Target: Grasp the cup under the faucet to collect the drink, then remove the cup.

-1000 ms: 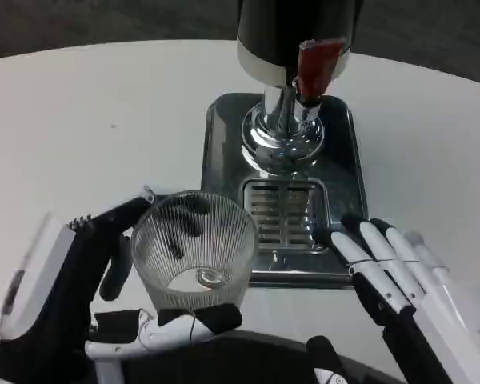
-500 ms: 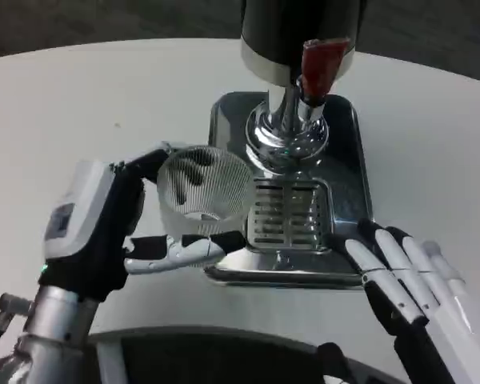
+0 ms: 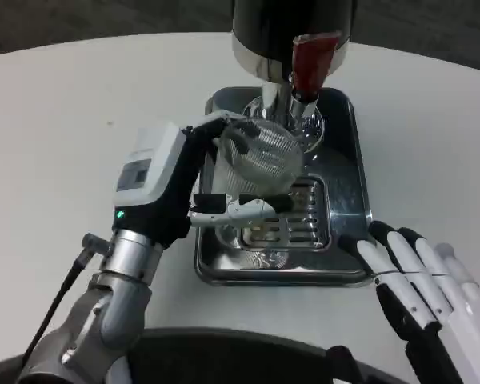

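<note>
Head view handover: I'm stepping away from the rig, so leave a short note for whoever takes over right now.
Left hand holds the ribbed clear cup over the drip tray, by the grate and close under the faucet.
Right hand open, held above the table beside the tray's near right corner.
Done: cup grasped and brought to the dispenser.
Left: line it up under the spout, work the red tap handle, fill, then remove the cup.
</note>
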